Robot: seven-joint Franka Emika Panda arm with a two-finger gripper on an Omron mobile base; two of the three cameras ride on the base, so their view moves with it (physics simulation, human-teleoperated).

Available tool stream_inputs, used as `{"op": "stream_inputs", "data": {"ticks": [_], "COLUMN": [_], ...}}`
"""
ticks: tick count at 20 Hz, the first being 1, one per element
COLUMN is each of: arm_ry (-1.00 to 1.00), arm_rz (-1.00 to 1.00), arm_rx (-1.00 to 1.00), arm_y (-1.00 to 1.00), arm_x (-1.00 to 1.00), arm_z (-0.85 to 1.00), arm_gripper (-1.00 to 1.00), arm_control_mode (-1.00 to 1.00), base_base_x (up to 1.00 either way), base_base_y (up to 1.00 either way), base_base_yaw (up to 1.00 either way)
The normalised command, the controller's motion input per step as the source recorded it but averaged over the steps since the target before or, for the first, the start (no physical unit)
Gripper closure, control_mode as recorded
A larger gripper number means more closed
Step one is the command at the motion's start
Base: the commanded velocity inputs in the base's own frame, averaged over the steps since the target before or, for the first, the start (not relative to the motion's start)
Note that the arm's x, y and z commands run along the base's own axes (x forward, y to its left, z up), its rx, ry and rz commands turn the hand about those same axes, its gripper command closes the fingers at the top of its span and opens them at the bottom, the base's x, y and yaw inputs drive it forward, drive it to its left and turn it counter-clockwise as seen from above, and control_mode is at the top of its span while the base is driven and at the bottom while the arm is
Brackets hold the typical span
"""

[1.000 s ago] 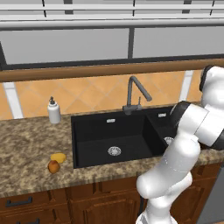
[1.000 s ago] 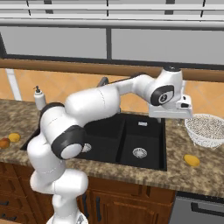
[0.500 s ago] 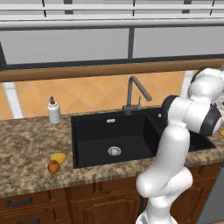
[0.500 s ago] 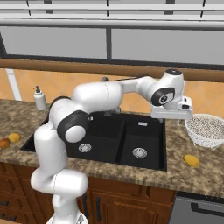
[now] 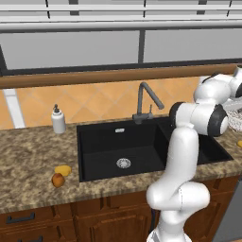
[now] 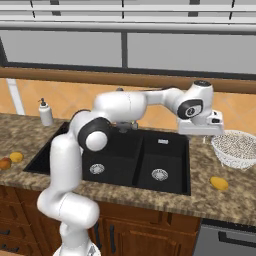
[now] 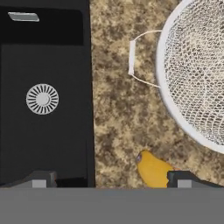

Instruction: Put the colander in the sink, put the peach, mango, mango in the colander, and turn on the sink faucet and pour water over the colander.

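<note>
Gripper (image 7: 111, 178) jaws were held wide apart and empty above the granite counter (image 7: 118, 109), between the sink (image 7: 43, 65) and the colander (image 7: 197, 70). One mango (image 7: 153, 168) was seen on the counter near the colander; another mango (image 5: 63, 169) lay beside the peach (image 5: 58, 180), left of the sink.

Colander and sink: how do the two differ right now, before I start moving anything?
The colander is a round white wire-mesh bowl; the sink is a black rectangular double basin. The colander sits on top of the granite counter to the right of the sink, while the sink is sunk into it. The colander has a thin loop handle; the sink has round silver drains. Both hold no fruit.
</note>
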Motion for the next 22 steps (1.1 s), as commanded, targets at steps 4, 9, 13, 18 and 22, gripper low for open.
{"op": "stream_inputs", "data": {"ticks": [4,9,13,18,22], "arm_ry": [0.02,0.00,0.01,0.00,0.00], "arm_rz": [0.00,0.00,0.00,0.00,0.00], "arm_rx": [0.00,0.00,0.02,0.01,0.00], "arm_y": [-0.23,-0.12,-0.14,-0.12,-0.14], "arm_x": [0.37,0.39,0.40,0.41,0.35], "arm_z": [-0.27,-0.32,-0.34,-0.26,-0.24], "arm_gripper": [-1.00,-1.00,-1.00,-1.00,-1.00], "arm_control_mode": [-1.00,-1.00,-1.00,-1.00,-1.00], "base_base_x": [0.00,0.00,0.00,0.00,0.00], "base_base_y": [0.00,0.00,0.00,0.00,0.00], "base_base_yaw": [0.00,0.00,0.00,0.00,0.00]}}
